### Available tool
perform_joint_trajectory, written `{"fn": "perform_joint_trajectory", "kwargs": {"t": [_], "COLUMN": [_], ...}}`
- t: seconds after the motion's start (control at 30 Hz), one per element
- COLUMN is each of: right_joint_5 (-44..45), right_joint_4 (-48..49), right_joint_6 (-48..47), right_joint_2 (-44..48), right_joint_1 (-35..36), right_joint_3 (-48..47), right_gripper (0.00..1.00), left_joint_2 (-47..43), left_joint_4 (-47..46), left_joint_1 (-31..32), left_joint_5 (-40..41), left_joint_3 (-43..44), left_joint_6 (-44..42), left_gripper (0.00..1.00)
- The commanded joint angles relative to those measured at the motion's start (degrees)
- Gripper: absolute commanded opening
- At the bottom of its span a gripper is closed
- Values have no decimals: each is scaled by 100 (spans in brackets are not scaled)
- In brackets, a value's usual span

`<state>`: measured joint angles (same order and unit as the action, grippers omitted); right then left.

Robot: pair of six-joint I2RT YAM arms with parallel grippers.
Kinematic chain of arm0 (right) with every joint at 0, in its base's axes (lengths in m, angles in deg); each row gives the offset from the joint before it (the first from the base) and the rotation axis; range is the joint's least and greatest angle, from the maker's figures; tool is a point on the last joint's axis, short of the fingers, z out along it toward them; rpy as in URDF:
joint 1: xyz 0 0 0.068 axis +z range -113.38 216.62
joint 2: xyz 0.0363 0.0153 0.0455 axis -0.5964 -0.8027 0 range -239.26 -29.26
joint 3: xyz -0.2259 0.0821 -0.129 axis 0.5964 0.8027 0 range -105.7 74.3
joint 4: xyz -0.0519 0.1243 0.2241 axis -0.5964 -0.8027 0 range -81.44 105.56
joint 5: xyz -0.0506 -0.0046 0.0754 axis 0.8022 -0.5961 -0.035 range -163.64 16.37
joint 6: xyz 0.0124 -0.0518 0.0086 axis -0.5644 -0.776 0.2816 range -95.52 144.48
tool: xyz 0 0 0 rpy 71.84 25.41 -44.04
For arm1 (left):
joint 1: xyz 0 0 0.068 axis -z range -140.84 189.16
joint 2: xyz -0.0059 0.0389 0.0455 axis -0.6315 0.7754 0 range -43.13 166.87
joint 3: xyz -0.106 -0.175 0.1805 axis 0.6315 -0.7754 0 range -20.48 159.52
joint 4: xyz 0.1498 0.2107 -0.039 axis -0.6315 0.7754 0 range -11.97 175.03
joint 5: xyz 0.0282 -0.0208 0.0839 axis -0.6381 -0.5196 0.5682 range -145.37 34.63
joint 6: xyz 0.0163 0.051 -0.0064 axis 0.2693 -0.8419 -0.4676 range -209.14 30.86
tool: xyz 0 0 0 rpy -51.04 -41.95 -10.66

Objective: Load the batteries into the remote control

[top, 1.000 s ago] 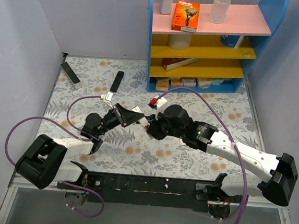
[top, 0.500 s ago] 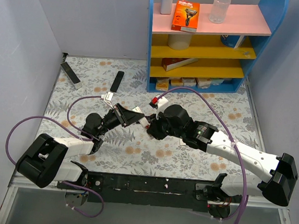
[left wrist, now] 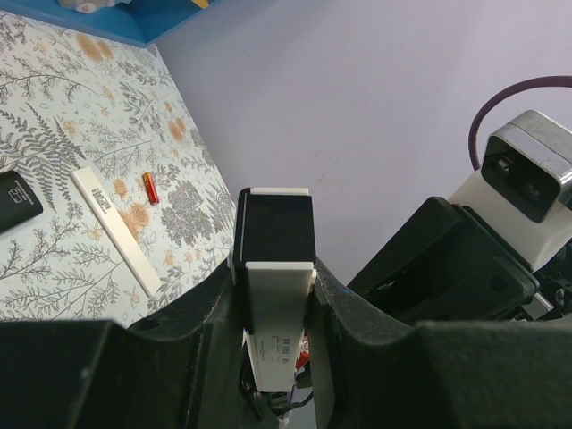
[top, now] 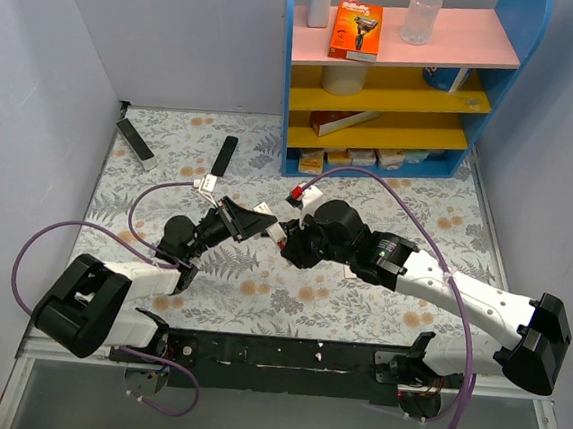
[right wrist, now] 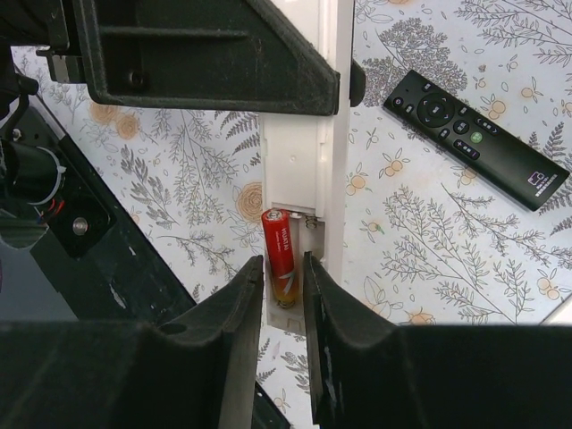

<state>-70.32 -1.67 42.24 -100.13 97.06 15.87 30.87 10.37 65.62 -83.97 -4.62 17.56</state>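
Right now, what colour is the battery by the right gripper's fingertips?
The battery is red; right wrist view.

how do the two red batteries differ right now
Place: one red battery sits in the white remote's open bay; the other red battery lies on the table beside the back cover. Contact: the first is between the right gripper's fingertips; nothing touches the second. Shared: both are small red cells.

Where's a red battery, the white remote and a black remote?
red battery (right wrist: pixel 281 250): right wrist view, its red middle
white remote (left wrist: pixel 279 297): left wrist view, its white face
black remote (right wrist: pixel 474 138): right wrist view, button side
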Motion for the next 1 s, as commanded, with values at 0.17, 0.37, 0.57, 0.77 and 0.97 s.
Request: {"fn": "perform_joint_trajectory", "kwargs": {"t": [0.17,0.37,0.57,0.77,0.97], "right_joint_5": [12,108,223,240,126], "right_joint_4": [-157,-272,-377,-491,-570], "right_joint_6": [-71,-185,-238,-326,-440], "right_joint_2": [12,21,56,47,56], "right_joint_1": [-33,-50,-59,-68,-68], "right_joint_3": [-256,-388,-458,-599,-739], "right_gripper": [37,45,51,55,56], "left_joint_2": [10,36,45,45,-8], "left_joint_4": [-424,-432,-450,-423,-345], "left_joint_1": [26,26,26,35,26], "left_joint_5": [-93,-102,-120,-137,-120], "left_joint_3": [251,251,260,216,190], "left_joint_6": [132,150,159,176,159], "left_gripper": [0,0,0,0,0]}}
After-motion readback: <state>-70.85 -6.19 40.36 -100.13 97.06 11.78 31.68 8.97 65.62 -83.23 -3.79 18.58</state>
